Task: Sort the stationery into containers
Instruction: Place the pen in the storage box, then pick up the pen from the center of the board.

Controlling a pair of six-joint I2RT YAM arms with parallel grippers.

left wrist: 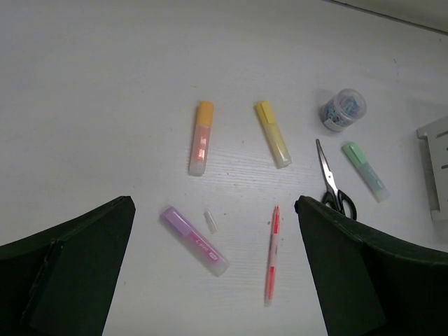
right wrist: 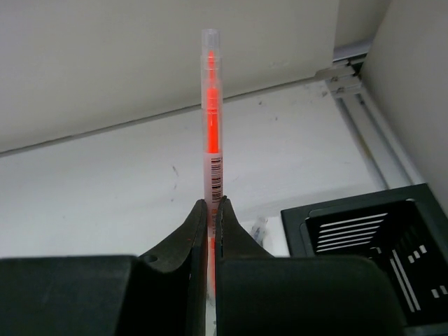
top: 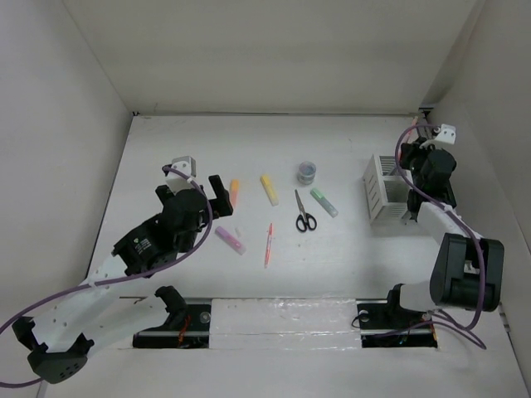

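- Left hand [left wrist: 213, 204]: fingers spread wide, gripping nothing, hanging over the left part of the table [top: 249, 141] above the loose stuff.
- Under it, the orange highlighter [left wrist: 201, 138] sits farther back and the purple highlighter [left wrist: 194, 239] closer in. The left wrist view also picks up a tiny clear cap [left wrist: 211, 221] just beside the purple one, which is barely a speck from the top.
- Then an orange-red pen [left wrist: 271, 253] lying flat, with the yellow highlighter [left wrist: 273, 133] behind it.
- Scissors [left wrist: 332, 180], closed, with the small clear jar behind them and the green highlighter [left wrist: 365, 171] just to their right.
- White box [top: 383, 187] at the right side, next to the right arm.
- Right hand [right wrist: 212, 210]: pinched tight on a second orange-red pen [right wrist: 211, 105] that sticks straight out past the fingertips. The right wrist view shows this, plus the black box [right wrist: 378, 238] at its lower right. From the top, the pen's far end still shows.
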